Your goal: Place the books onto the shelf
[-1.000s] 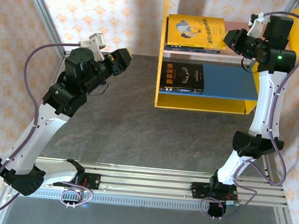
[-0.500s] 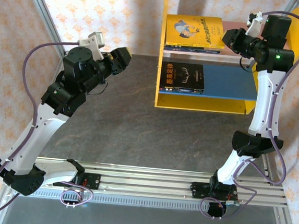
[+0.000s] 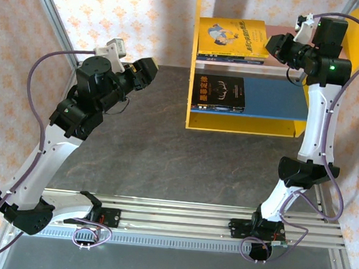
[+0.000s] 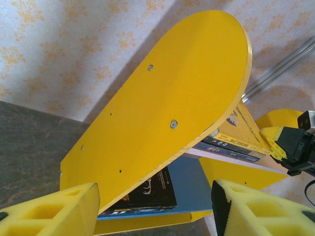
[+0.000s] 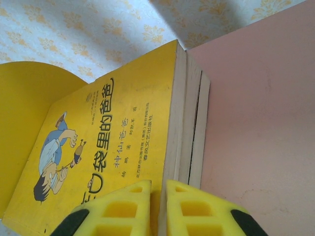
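1. The shelf [image 3: 243, 124] is sitting in the upper right of the overhead view, at the far edge of the dark table [image 3: 153, 151].
2. The yellow book [image 3: 233, 36] is lying flat on the pink upper board [image 5: 256, 123], toward its left end, with its cartoon figure facing up. In the right wrist view it is topping a small stack, and the page edges of the books beneath it are showing along its right side.
3. A black book [image 3: 219, 92] is lying flat on the blue lower board [image 3: 277, 96], pushed to the left end just beside the yellow side panel.
4. The right gripper [image 3: 276, 45] is reaching in at the upper right of the overhead view and touching the right edge of the yellow book. At the bottom of its wrist view the yellow fingers [image 5: 202, 209] are sitting almost together. The book's page edge is running into the narrow slit between them, so they are looking clamped on it.
5. The left gripper [image 3: 150, 69] is hanging over the table left of centre in the overhead view, well apart from the shelf and pointing toward it. Its fingers [image 4: 49, 216] are standing wide apart in the bottom corners of the left wrist view, framing the round-topped side panel [image 4: 162, 108].
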Robot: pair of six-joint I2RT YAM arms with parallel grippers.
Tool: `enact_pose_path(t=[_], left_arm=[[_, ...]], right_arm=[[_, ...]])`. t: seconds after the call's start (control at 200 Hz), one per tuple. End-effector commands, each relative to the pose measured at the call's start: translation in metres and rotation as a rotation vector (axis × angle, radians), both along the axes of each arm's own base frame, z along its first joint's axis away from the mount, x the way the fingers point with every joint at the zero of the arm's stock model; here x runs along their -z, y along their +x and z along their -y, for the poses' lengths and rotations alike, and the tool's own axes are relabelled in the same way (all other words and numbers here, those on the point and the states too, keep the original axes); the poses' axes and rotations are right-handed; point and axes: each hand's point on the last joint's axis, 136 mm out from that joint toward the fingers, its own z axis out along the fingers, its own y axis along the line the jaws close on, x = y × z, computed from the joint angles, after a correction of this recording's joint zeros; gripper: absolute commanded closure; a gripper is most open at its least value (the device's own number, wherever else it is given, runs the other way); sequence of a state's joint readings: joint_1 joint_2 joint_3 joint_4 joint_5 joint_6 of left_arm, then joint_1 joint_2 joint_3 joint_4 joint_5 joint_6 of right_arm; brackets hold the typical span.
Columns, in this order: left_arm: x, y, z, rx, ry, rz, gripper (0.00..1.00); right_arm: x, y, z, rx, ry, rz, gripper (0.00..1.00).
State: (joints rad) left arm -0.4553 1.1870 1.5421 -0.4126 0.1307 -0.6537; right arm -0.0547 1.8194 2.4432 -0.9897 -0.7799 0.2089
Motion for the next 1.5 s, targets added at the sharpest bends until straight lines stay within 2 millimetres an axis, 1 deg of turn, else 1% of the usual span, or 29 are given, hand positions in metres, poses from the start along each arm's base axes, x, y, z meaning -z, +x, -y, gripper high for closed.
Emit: enact_pose_path(t=[0.0, 0.175, 0.375, 0.746, 0.936, 1.016, 1.086, 1.156, 1.171, 1.176, 1.261, 1.331, 1.346, 1.406, 1.497], left_arm=[[-0.012, -0.003, -0.006, -0.008, 0.011, 0.029, 0.40], [-0.010, -0.003, -0.006, -0.009, 0.017, 0.027, 0.40], [-0.007, -0.002, -0.005, -0.005, 0.022, 0.021, 0.40], [-0.006, -0.004, -0.005, -0.002, 0.023, 0.019, 0.40], [-0.006, -0.004, -0.006, -0.001, 0.020, 0.019, 0.40], [-0.007, -0.005, -0.006, -0.002, 0.020, 0.021, 0.40], [-0.007, -0.006, -0.007, -0.005, 0.022, 0.021, 0.40], [-0.008, -0.007, -0.008, -0.007, 0.027, 0.023, 0.40], [-0.008, -0.007, -0.008, -0.008, 0.029, 0.022, 0.40], [-0.007, -0.007, -0.008, -0.008, 0.030, 0.022, 0.40], [-0.010, -0.009, -0.010, -0.009, 0.040, 0.031, 0.39], [-0.012, -0.010, -0.011, -0.010, 0.049, 0.036, 0.39], [-0.013, -0.011, -0.011, -0.009, 0.051, 0.041, 0.39], [-0.013, -0.012, -0.013, -0.014, 0.065, 0.041, 0.38], [-0.013, -0.014, -0.015, -0.018, 0.095, 0.040, 0.37]], right_arm=[[-0.012, 0.001, -0.011, -0.019, 0.014, 0.047, 0.88], [-0.012, -0.001, -0.011, 0.001, 0.019, 0.052, 0.89], [-0.006, -0.005, -0.011, 0.020, 0.009, 0.041, 0.89], [-0.011, -0.015, -0.012, 0.029, 0.018, 0.063, 0.89], [-0.010, -0.017, -0.014, 0.015, 0.018, 0.060, 0.88], [-0.009, -0.016, -0.012, 0.018, 0.006, 0.060, 0.84], [-0.010, -0.014, -0.009, 0.035, -0.010, 0.065, 0.72], [-0.011, -0.012, -0.006, 0.047, -0.028, 0.065, 0.68], [-0.008, -0.010, -0.006, 0.048, -0.030, 0.057, 0.65], [-0.011, -0.011, -0.006, 0.049, -0.032, 0.062, 0.65], [-0.012, -0.007, -0.003, 0.060, -0.048, 0.058, 0.63], [-0.018, -0.008, 0.001, 0.081, -0.066, 0.074, 0.62], [-0.019, -0.007, 0.003, 0.091, -0.072, 0.077, 0.60], [-0.024, -0.011, 0.007, 0.113, -0.088, 0.091, 0.55], [-0.030, -0.019, 0.014, 0.141, -0.109, 0.106, 0.54]])
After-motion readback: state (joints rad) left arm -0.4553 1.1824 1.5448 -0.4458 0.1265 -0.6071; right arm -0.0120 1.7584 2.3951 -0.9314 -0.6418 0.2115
